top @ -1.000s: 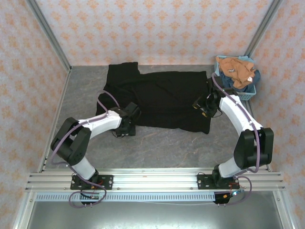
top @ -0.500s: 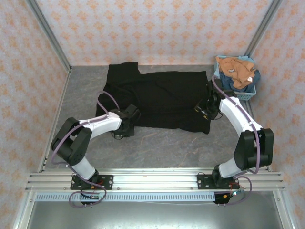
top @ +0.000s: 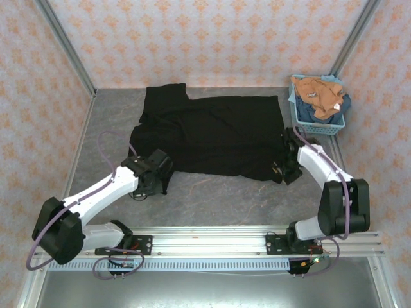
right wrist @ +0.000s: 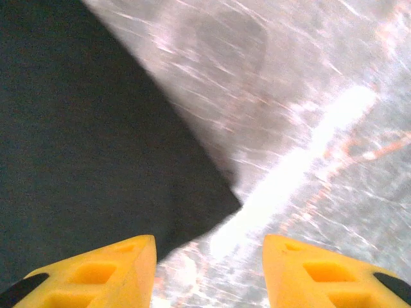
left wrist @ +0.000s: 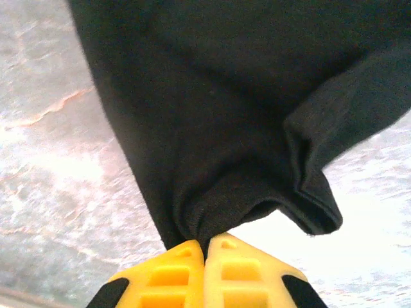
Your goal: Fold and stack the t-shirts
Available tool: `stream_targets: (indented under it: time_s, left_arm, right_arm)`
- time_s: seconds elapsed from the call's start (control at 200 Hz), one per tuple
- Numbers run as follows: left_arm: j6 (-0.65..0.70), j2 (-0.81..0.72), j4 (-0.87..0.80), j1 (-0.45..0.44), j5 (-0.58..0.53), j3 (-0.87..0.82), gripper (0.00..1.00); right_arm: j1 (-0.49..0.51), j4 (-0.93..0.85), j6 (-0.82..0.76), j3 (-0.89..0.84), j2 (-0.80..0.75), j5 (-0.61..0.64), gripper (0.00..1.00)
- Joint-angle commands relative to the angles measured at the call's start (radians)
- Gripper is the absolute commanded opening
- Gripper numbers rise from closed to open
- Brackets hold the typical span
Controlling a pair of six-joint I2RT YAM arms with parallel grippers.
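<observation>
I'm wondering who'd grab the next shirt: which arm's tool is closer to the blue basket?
Right. The right tool hangs open at the black t-shirt's near right corner, just in front of the basket. The left tool pinches the shirt's opposite end, far off.

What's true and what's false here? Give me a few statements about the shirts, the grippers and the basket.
1. The left gripper is shut on the black shirt. True.
2. The right gripper is shut. False: its jaws stand open over a corner of that shirt.
3. The orange shirt lies in the basket. True.
4. The black shirt is stacked in the basket. False: it lies spread on the table.
</observation>
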Motion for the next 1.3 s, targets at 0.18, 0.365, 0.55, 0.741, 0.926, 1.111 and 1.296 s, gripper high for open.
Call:
stream_targets:
  time_s: [0.18,0.365,0.55,0.741,0.926,1.111,1.296]
  left_arm:
    - [-0.160,-0.067,-0.164,0.000,-0.142,-0.005,0.00]
    - [-0.207,-0.098,-0.209,0.015,-0.183,0.007,0.00]
    - [-0.247,-0.163,-0.274,0.048,-0.249,0.046,0.00]
    - [-0.241,-0.212,-0.323,0.118,-0.300,0.111,0.00]
    - [-0.215,-0.228,-0.325,0.181,-0.333,0.152,0.00]
    - [-0.206,-0.210,-0.320,0.200,-0.343,0.176,0.00]
    - [-0.217,-0.204,-0.309,0.201,-0.333,0.161,0.00]
  right_arm:
    - [-0.004,0.071,0.193,-0.118,-0.119,-0.014,0.44]
    - [-0.004,0.137,0.242,-0.144,-0.054,-0.056,0.40]
    - [-0.005,0.185,0.228,-0.103,0.047,-0.031,0.40]
    - [-0.018,0.156,0.175,-0.055,0.120,0.027,0.39]
    - [-0.025,0.070,0.073,0.031,0.162,0.085,0.28]
    - [-0.025,-0.103,-0.029,0.114,0.117,0.188,0.07]
    - [-0.027,-0.217,-0.050,0.127,0.026,0.247,0.00]
